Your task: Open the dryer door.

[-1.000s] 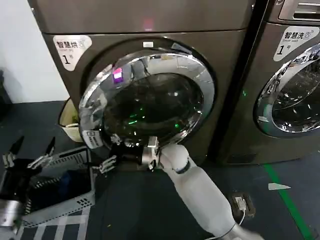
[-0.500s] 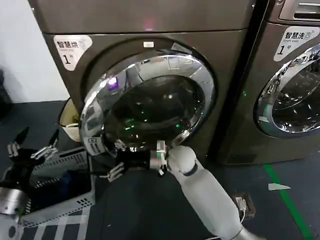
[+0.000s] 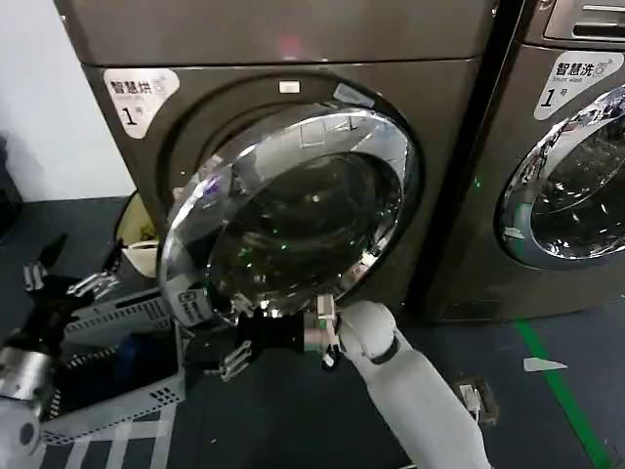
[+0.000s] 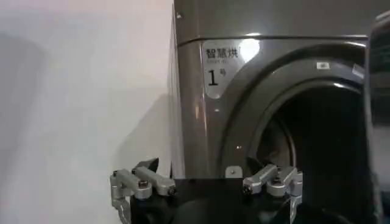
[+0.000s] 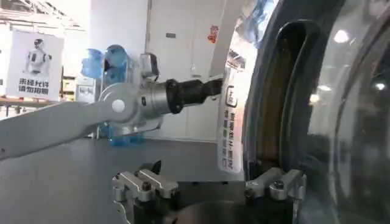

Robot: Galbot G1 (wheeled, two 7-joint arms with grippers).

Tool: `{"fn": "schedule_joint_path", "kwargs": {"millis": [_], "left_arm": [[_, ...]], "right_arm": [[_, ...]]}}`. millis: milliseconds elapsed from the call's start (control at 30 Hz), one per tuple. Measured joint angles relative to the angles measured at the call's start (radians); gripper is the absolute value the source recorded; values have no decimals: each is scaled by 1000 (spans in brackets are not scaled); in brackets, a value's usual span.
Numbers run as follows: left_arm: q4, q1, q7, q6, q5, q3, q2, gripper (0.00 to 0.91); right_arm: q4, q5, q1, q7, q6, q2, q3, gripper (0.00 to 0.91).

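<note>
Your dryer door [image 3: 293, 210] stood partly open, swung out toward the near side w/ its left edge off the dryer [image 3: 283, 39] front (drum opening dark behind it). Your right gripper [image 3: 230, 358] sat at the door's lower left rim, fingers spread apart, nothing clamped. Your left gripper [image 3: 76, 277] hung idle far left, fingers also apart, above the grey basket [image 3: 117, 396] on the floor. A second machine [image 3: 576, 147] stood to the right.
</note>
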Motion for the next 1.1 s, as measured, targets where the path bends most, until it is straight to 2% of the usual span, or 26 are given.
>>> {"fn": "schedule_joint_path", "kwargs": {"millis": [500,800,1100], "left_arm": [[30,-29,14,-1,-26,13,43,907],[-8,-7,43,-5,-30,55,50,907],[-50,14,66,-4,-42,110,50,907]], "right_arm": [[48,38,-20,-140,0,-47,5,907],[68,75,-40,-257,4,-87,46,907],[105,77,-74,-326,10,-123,80,907]]}}
